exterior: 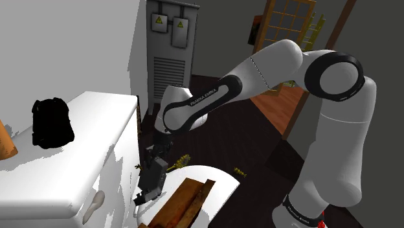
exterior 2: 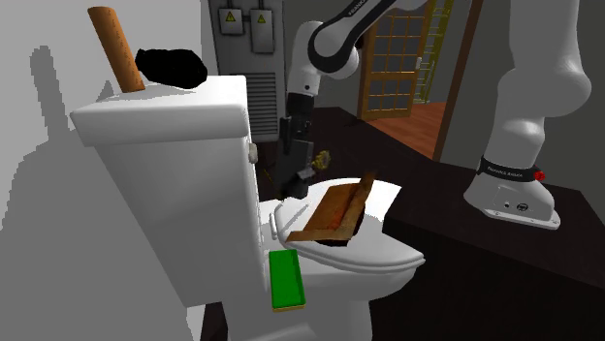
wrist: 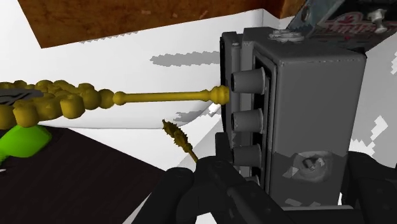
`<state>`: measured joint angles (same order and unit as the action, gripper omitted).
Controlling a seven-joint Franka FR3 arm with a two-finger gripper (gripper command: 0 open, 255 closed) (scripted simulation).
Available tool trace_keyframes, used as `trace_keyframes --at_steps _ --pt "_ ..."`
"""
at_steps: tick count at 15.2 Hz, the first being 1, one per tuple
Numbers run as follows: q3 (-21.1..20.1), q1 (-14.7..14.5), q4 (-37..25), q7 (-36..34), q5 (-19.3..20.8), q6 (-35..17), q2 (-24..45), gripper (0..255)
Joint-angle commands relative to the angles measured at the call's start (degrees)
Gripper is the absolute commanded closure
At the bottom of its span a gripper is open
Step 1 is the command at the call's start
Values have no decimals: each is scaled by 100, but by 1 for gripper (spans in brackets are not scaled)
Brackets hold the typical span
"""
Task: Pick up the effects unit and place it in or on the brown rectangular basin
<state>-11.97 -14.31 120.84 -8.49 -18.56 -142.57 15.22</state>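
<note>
The effects unit (wrist: 305, 114) is a dark grey box with a row of round knobs on one side. My gripper (wrist: 296, 184) is shut on it, with black fingers (wrist: 213, 188) pressed against its sides. In the shoulder view the gripper (exterior: 150, 185) holds the unit (exterior: 154, 176) low beside the white toilet tank (exterior: 71, 168), just off the near end of the brown rectangular basin (exterior: 184, 204). The second exterior view shows the unit (exterior 2: 294, 165) hanging above the back of the toilet seat (exterior 2: 388, 254), a little to the left of the basin (exterior 2: 334, 208), which lies tilted on the seat.
A black lump (exterior: 52, 122) and a brown cylinder (exterior 2: 116, 46) rest on the tank top. A golden beaded stick (wrist: 95, 102) lies close to the unit's knobs. A green block (exterior 2: 285, 279) leans against the bowl. A grey electrical cabinet (exterior: 169, 45) stands behind, and my stand (exterior 2: 512, 199) is on dark flooring.
</note>
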Motion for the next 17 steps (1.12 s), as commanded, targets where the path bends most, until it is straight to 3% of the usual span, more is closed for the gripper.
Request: trace_keyframes --at_steps 1,17 --pt "1 0 -5 -43 12 125 -126 255" --pt "41 36 -429 -346 149 1212 -814 255"
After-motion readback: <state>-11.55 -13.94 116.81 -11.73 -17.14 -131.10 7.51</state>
